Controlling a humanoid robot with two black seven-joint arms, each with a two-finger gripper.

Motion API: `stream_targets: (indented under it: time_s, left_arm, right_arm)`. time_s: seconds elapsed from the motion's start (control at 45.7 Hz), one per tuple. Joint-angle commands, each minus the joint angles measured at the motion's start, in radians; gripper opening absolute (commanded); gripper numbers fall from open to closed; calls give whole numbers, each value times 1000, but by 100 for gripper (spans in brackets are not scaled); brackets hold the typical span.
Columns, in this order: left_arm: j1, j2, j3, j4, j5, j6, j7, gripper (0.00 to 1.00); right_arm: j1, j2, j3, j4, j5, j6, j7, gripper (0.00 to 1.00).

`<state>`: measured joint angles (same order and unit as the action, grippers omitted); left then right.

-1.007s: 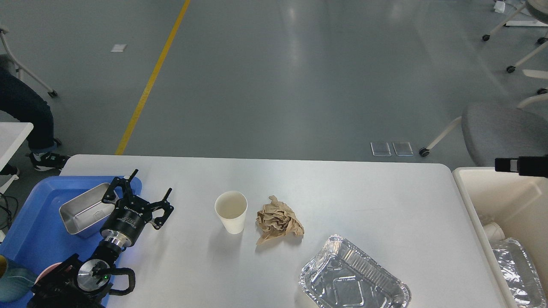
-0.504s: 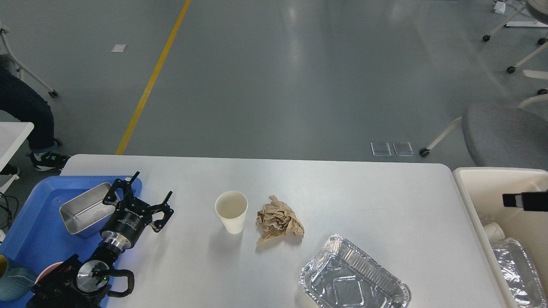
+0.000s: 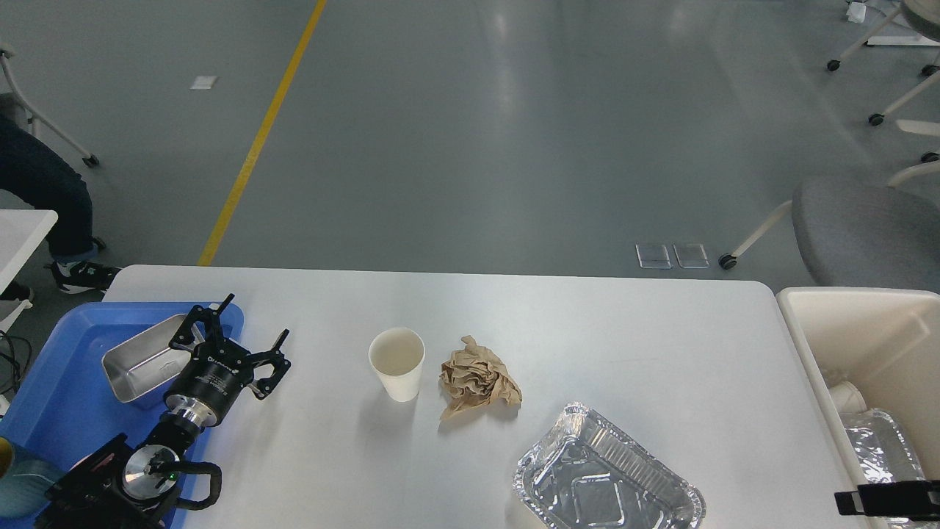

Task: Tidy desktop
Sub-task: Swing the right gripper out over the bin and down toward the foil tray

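Note:
The white desktop [image 3: 624, 330] holds an upright white paper cup [image 3: 396, 363], a crumpled brown paper ball [image 3: 478, 378] just right of it, and an empty foil tray [image 3: 606, 482] at the front right. My left gripper [image 3: 256, 317] is open and empty. It hovers at the right edge of the blue tray [image 3: 51, 367], beside a metal box [image 3: 139, 358], well left of the cup. Only a black bar of my right gripper [image 3: 887, 500] shows at the bottom right, over the beige bin [image 3: 830, 323]. Its fingers cannot be told apart.
The beige bin at the table's right end holds a foil tray [image 3: 881, 448] and a white cup [image 3: 850, 397]. The blue tray also holds a teal cup [image 3: 18, 481] at its front. A grey chair [image 3: 859, 228] stands behind the bin.
My right gripper has moved from the bin's far rim down toward the near bottom right corner. My left gripper has drawn back slightly to the left, still open.

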<state>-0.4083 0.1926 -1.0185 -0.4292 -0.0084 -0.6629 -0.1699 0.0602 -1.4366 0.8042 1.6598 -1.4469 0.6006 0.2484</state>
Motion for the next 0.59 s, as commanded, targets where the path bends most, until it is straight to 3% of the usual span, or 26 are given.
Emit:
stream_targets:
  time_s: [0.0,0.46,0.569]
  left_arm:
    - [3,4,0,0,1,0,3,97]
    - [6,4,3,0,2,11,6,97]
    - [2,4,26,0,8,19,4,97]
  right_arm:
    - [-63,77,0,0,0,7,-8,100]
    - [-86,409,3,-44,17,-1,-24,100]
    - [-85,456,3,-60,16,-5,-51,100]
